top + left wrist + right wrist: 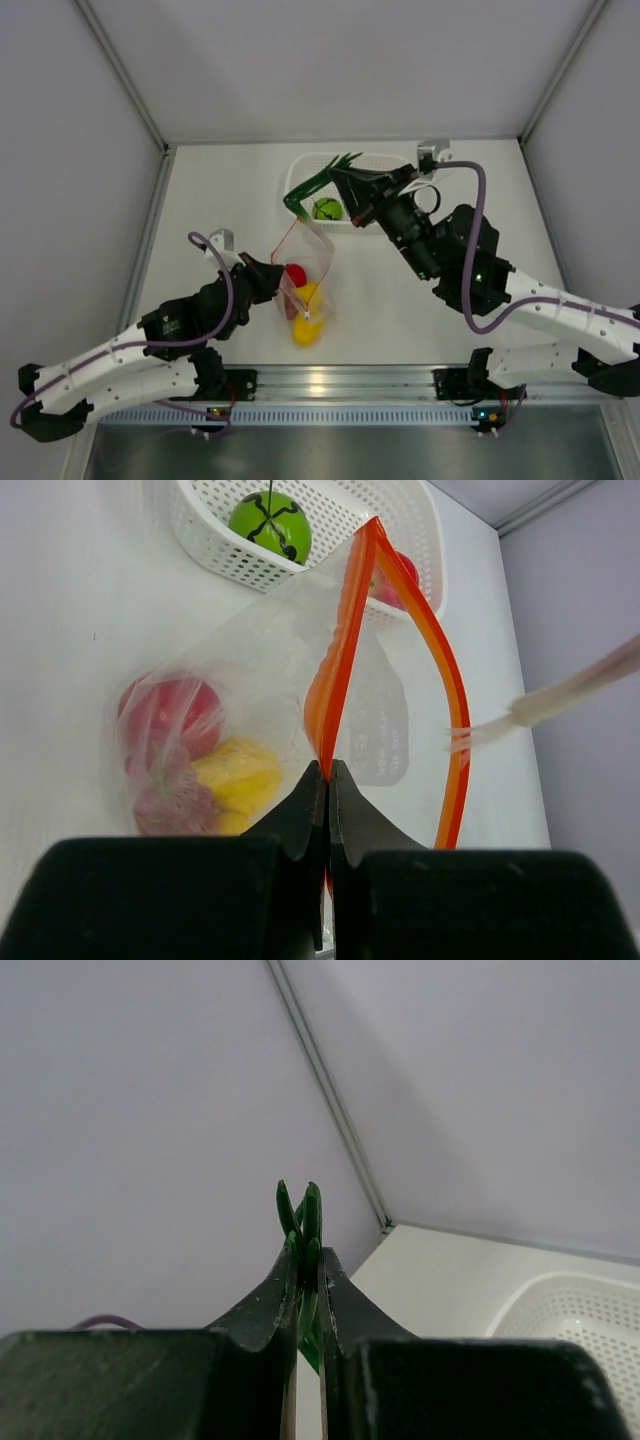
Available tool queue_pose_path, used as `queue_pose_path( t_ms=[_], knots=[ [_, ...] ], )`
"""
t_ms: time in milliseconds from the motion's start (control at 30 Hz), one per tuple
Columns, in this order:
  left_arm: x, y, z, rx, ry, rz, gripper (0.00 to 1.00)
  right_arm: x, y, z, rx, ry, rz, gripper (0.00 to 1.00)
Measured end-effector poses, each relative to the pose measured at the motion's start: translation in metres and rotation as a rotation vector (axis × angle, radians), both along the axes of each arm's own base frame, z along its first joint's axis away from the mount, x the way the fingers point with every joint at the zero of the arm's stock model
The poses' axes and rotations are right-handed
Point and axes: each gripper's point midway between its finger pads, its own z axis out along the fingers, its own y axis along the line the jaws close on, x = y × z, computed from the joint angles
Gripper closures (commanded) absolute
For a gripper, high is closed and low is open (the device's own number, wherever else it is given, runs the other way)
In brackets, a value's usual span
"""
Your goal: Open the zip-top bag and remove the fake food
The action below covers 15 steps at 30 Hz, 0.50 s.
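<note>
Over the basket at 12 o'clock: let the stalks go cleanly

At 1 o'clock from the bag, right claw (342,176) is clamped on the green plastic stalks (315,183), held above the white perforated plastic basket (306,160). The pale root end hangs past the basket's 7 o'clock rim. A green plastic ball (327,208) already lies inside.

At 7 o'clock from the basket, left claw (270,279) is pinched together on the orange-red zip strip (345,630) of the clear crinkly zip-top bag (318,262). The bag sits on the white tabletop (220,190) toward its 6 o'clock edge, mouth gaping toward 12. Left in the bag: red round fruit (296,273), yellow pieces (307,326) and something purplish, likely grapes (165,805).

Judgement: the step in hand is dropping the stalks.
- Shift the right claw toward 1 o'clock so the whole length is over the basket.
- Lower it, then part the jaws. Released as is, the long stalk could tip out over the rim.
- The left claw should hold its pinch so the mouth is up and open for the next reach.

Roughly half the food looks out.
</note>
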Motion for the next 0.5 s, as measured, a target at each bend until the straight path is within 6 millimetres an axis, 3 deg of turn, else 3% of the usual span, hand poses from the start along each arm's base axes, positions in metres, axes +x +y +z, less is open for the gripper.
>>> queue_pose_path(
  t_ms=[267,367,500],
  knots=[
    [-0.001,0.001,0.0,-0.003,-0.002,-0.001,1.0,0.012,-0.025,0.068,0.06,-0.08,-0.113,1.0],
    [-0.002,0.003,0.002,-0.007,-0.007,-0.002,1.0,0.031,-0.033,0.07,0.025,-0.084,-0.177,1.0],
    [-0.004,0.008,0.001,0.007,-0.007,-0.007,1.0,0.078,-0.049,0.049,-0.057,-0.058,-0.264,1.0]
  ],
)
